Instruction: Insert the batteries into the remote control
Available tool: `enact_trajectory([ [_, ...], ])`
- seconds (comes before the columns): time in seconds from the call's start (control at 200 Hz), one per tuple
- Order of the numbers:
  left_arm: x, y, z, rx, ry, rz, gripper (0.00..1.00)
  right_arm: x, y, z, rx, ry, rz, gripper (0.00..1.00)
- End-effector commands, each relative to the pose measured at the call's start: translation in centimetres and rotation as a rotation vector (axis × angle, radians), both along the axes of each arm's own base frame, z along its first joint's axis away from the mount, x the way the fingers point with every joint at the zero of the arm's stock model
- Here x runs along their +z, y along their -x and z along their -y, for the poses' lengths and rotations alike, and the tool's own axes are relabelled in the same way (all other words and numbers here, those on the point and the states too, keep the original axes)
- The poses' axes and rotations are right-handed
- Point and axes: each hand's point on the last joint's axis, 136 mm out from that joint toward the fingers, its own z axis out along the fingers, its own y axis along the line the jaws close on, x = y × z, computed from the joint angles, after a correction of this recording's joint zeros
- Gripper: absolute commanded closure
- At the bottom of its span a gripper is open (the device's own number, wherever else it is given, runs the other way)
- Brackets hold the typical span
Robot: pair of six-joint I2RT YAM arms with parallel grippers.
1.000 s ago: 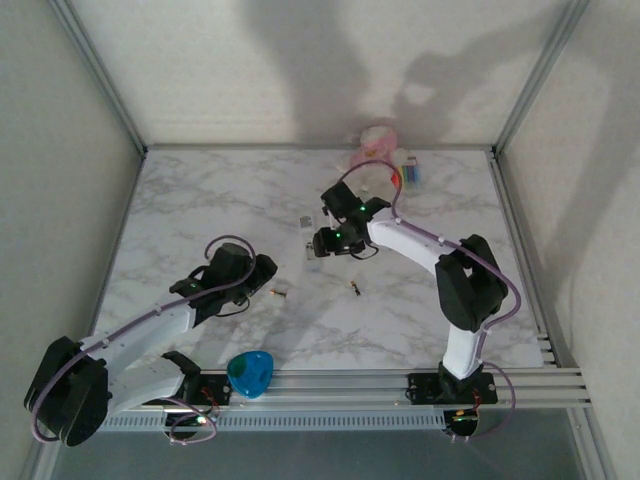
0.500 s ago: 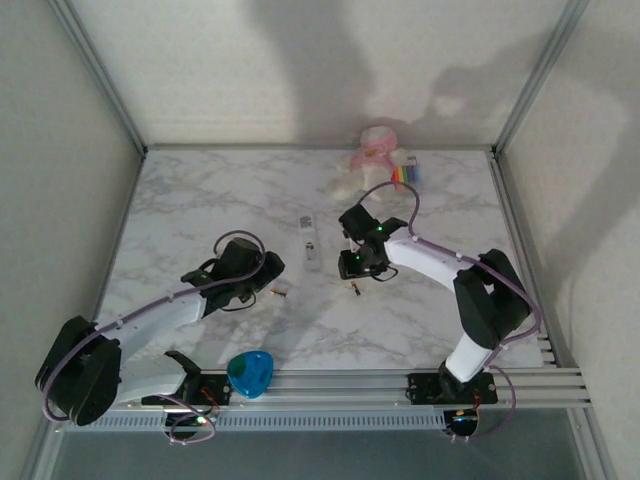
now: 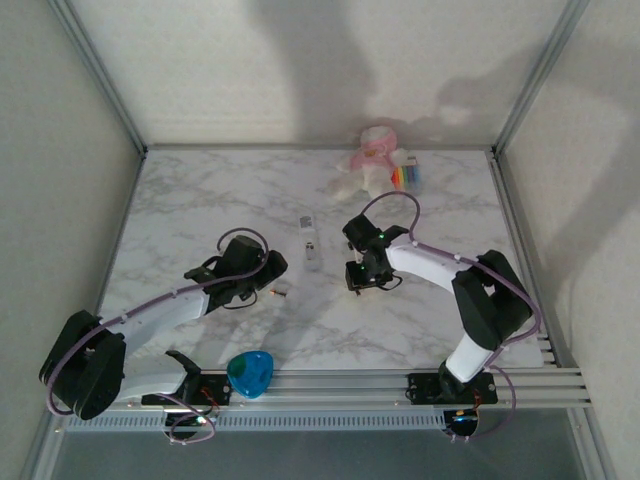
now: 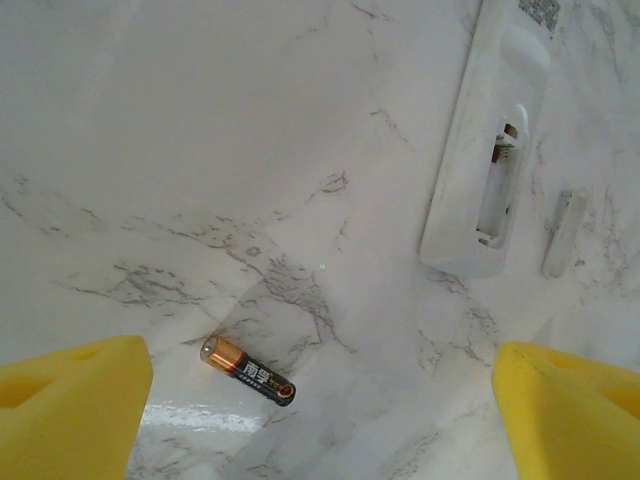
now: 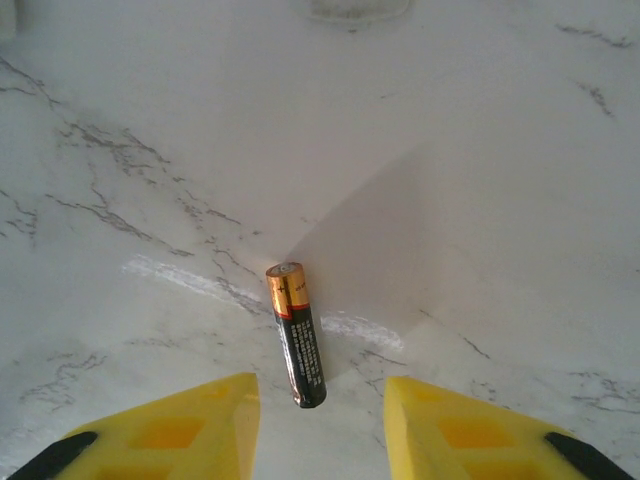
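- The step in hand looks like picking up the cells. Neither is lifted yet, and the remote control (image 4: 487, 150) lies back-up on the marble tabletop (image 3: 200, 200) with its battery bay (image 4: 500, 185) uncovered and apparently empty.
- The right hand (image 5: 320, 400) is open. Its yellow fingers (image 5: 175, 425) straddle the near end of the right-hand battery (image 5: 297, 333), which lies flat on the near right side of the remote control.
- My judgement is that the next move is a short drop and a squeeze across the cell's body. The cell is then carried to the bay with its poles matched to the spring end.
- The left hand (image 4: 320, 385) is spread wide and grips nothing. The left-hand battery (image 4: 248, 371) lies between its fingers, nearer the left one, on the near left side of the remote control and well apart from it.
- A small white strip (image 4: 565, 233), probably the bay cover, rests just beside the remote control's open end.
- Both cells are black with a copper-gold end. The left one carries white characters and the right one fine print, both too small to read.
- A dark speckled patch at the remote control's far end is unreadable.
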Motion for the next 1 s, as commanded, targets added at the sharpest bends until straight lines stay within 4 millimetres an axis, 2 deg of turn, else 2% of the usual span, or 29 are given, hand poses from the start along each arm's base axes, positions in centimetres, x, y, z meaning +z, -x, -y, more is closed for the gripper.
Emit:
enact_trajectory([
  [0.0,0.9,-0.3,0.2,-0.009,-0.010,0.028,0.11,-0.3,-0.2,-0.2,0.017,0.008,-0.023,0.62],
  [0.335,0.7,-0.3,0.2,-0.018,-0.020,0.024,0.11,-1.2,-0.6,-1.0,0.049,0.020,-0.065,0.64],
  [0.646,0.5,-0.1,0.0,-0.017,-0.030,0.021,0.10,-2.0,-0.5,-1.0,0.072,0.074,-0.088,0.68],
  [0.996,0.4,0.1,-0.1,-0.016,-0.028,0.021,0.10,-2.0,-1.0,-1.5,0.092,0.089,-0.079,0.70],
])
